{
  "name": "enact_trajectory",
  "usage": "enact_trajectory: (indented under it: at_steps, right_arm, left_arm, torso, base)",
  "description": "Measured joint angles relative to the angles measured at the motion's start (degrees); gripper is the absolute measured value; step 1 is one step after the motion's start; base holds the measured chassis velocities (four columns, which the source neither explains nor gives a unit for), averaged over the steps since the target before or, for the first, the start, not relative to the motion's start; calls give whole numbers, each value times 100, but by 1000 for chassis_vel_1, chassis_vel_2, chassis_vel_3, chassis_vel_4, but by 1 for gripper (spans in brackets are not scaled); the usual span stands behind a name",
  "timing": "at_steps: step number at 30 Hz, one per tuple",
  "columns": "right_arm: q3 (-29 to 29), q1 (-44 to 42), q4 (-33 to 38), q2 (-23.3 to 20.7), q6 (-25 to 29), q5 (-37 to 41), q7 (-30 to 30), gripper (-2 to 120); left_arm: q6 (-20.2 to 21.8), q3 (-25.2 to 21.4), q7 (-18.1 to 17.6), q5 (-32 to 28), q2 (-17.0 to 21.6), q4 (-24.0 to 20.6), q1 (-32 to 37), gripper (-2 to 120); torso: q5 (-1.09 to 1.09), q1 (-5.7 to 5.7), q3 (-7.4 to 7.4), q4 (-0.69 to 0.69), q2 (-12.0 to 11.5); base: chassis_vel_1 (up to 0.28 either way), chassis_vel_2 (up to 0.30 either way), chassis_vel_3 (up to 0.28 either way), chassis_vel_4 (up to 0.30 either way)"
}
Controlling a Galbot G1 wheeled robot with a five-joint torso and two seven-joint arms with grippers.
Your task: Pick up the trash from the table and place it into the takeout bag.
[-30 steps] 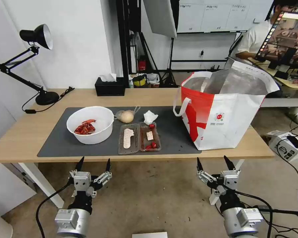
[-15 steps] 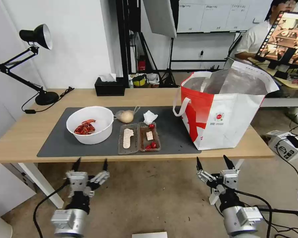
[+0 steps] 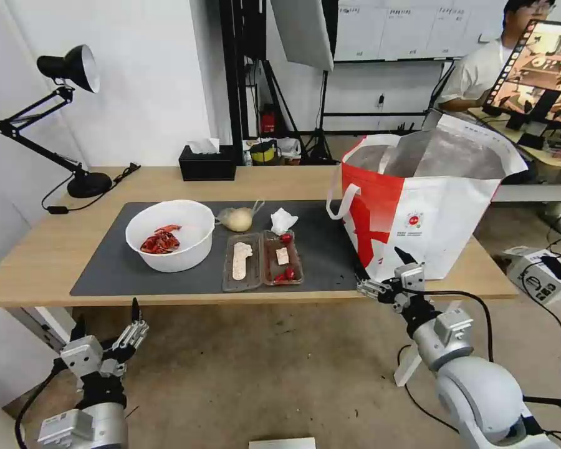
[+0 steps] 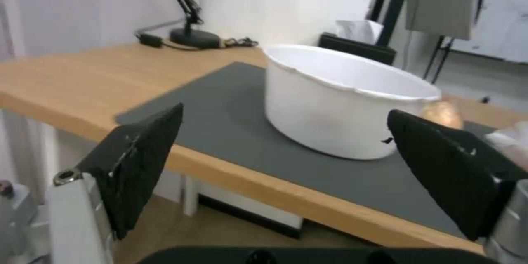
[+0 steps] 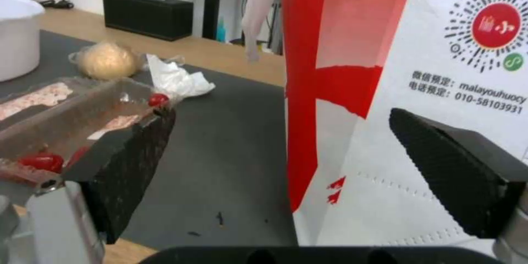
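Takeout bag (image 3: 427, 206) stands beside the right gripper (image 3: 383, 271), jaws spread.

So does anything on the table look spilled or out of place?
Nothing stands out. The white bowl, clear trays, crumpled tissue and bagged lump sit on the dark mat; the takeout bag stands upright and open.

One bowl (image 3: 169, 234), two clear trays (image 3: 262, 260), one tissue (image 3: 283, 221), one bagged lump (image 3: 237, 219), one takeout bag (image 3: 425, 206), one tissue box (image 3: 207, 163), one lamp (image 3: 56, 112).
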Motion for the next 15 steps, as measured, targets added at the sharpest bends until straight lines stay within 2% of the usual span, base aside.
enact_trajectory:
  at_steps: [1,3,4,6,7,8,10,15]
  right_arm:
    - [-5,-8,-7,1,9,0,-3,100]
    - [-75,14,-45,-11,23,1,-4,100]
    - [-75,14,-45,-11,23,1,-4,100]
    - [-187,90,-98,-48,32,7,-5,100]
    - [-252,107,-123,-72,42,8,-6,100]
    - [-252,107,-123,-72,42,8,-6,100]
    - [-332,121,-139,-115,55,8,-6,100]
    - [-432,134,-146,-151,64,7,-6,100]
  left_arm:
    - [28,97,35,-218,32,-3,-2,100]
    - [229,434,10,-1103,164,-161,-2,100]
    - [229,434,10,-1103,164,-161,-2,100]
    - [369,770,-153,-1993,283,-348,-1,100]
    - [532,1094,-484,-2954,404,-544,-88,100]
    - [532,1094,-484,-2954,404,-544,-88,100]
    - [781,1380,-941,-4155,481,-741,-288,100]
    - [919,1445,-1027,-4657,523,-781,-462,100]
  torso:
    - [0,0,0,0,0]
    - [0,0,0,-1,0]
    - [0,0,0,-1,0]
    - [0,0,0,0,0]
    - [1,0,0,2,0]
    - [1,0,0,2,0]
    - [0,0,0,-2,0]
    - [0,0,0,0,0]
  base:
    - [0,0,0,0]
    - [0,0,0,0]
    - [0,0,0,0]
    - [0,0,0,0]
    - [0,0,0,0]
    - [0,0,0,0]
    - [0,0,0,0]
    - [0,0,0,0]
